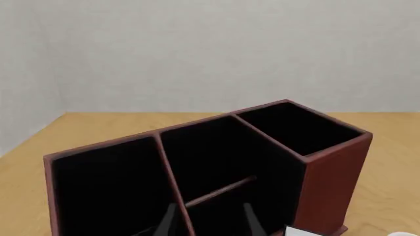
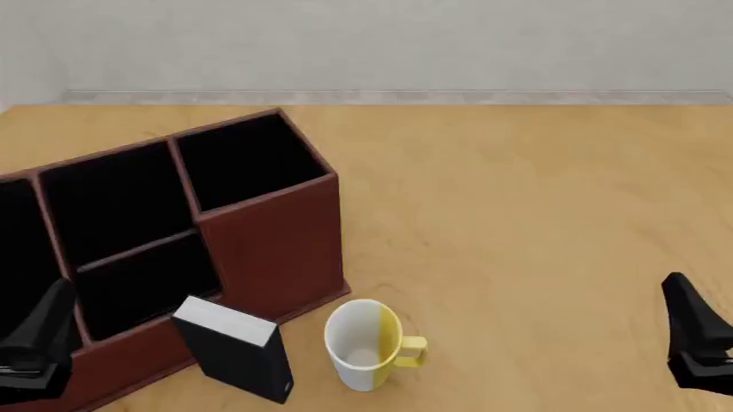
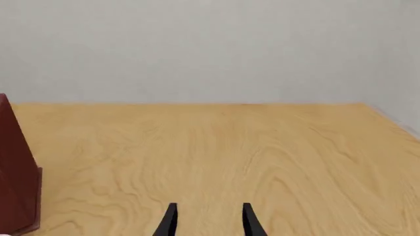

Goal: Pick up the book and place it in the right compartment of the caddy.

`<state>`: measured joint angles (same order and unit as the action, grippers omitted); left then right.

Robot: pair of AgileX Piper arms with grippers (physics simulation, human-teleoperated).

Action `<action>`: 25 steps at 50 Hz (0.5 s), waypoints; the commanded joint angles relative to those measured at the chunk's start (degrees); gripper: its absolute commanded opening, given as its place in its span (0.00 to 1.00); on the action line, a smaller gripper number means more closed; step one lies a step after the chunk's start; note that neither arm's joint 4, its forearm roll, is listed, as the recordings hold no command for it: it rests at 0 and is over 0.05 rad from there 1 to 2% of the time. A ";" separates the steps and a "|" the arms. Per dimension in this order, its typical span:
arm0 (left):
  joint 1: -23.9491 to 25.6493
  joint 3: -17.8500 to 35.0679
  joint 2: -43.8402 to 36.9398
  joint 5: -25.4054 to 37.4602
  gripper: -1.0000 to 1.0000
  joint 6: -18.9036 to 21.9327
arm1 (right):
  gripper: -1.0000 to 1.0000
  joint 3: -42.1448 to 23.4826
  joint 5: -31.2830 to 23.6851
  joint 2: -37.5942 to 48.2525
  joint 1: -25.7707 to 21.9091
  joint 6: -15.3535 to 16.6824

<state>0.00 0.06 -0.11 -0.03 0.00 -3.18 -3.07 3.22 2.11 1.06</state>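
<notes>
A: So, where's the book (image 2: 235, 348) sitting? I see it standing upright in the lower left of the front view, just in front of the caddy (image 2: 275, 249), white page edges on top.

B: Yep, and it's just left of the mug (image 2: 364, 345), which is white on one half and yellow on the other, handle toward the right. Book and mug are close but apart, both on the wooden surface (image 2: 516, 215).

A: And the right compartment (image 2: 246, 159)?

B: It's the end cell, upper left of centre in the front view, black inside. The next section over has a crossbar.

A: Claws?

B: The left claw (image 1: 210, 221) has its fingers spread apart with nothing between them, pointing at the caddy's crossbar section in its wrist view. The right claw (image 3: 208, 221) is spread just the same over bare wood, holding nothing. In the front view it sits at the lower right edge, well apart from the book.
</notes>
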 commanded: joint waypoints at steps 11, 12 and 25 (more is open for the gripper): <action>0.00 0.18 -0.33 -0.08 1.00 0.00 | 1.00 -1.72 0.10 -3.04 -4.93 0.57; 0.01 0.18 -0.35 -0.08 1.00 0.00 | 1.00 -2.27 -0.22 -3.10 -5.64 1.01; 0.01 0.18 -0.34 -0.08 1.00 0.00 | 1.00 -12.14 -3.07 4.37 -17.98 1.51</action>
<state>0.01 0.23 -0.43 -0.10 0.00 -9.77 -5.43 2.75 -8.28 2.12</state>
